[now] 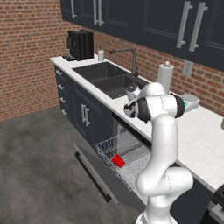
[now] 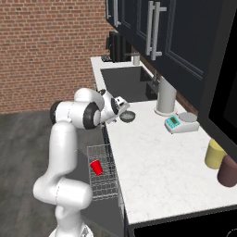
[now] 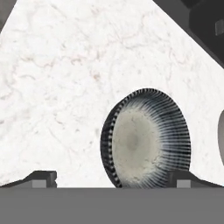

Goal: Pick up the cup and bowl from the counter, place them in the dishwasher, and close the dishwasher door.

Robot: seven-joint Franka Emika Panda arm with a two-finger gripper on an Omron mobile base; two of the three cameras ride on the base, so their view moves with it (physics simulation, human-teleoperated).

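The grey metallic bowl (image 3: pixel 146 138) sits on the white counter (image 3: pixel 65 87), close in front of my open gripper (image 3: pixel 113 179). It lies between the spread fingertips (image 3: pixel 43 178), nearer the right one, and they do not touch it. From the right base view, the gripper (image 2: pixel 123 107) hovers just above and left of the bowl (image 2: pixel 128 116), near the counter's (image 2: pixel 157 157) front edge by the sink. The red cup (image 1: pixel 118 160) lies in the white wire rack (image 1: pixel 131 153) of the dishwasher. The rack is pulled out over the lowered dishwasher door (image 1: pixel 105 183). The cup (image 2: pixel 96 167) is also in the right base view.
A dark sink (image 1: pixel 105 76) with a faucet lies left of the bowl. A paper-towel roll (image 2: pixel 165 97) and a small scale (image 2: pixel 180 122) stand behind it. A yellow jar (image 2: pixel 215 154) and a maroon jar (image 2: pixel 227 170) stand at the counter's right. A coffee machine (image 1: pixel 81 44) stands far left.
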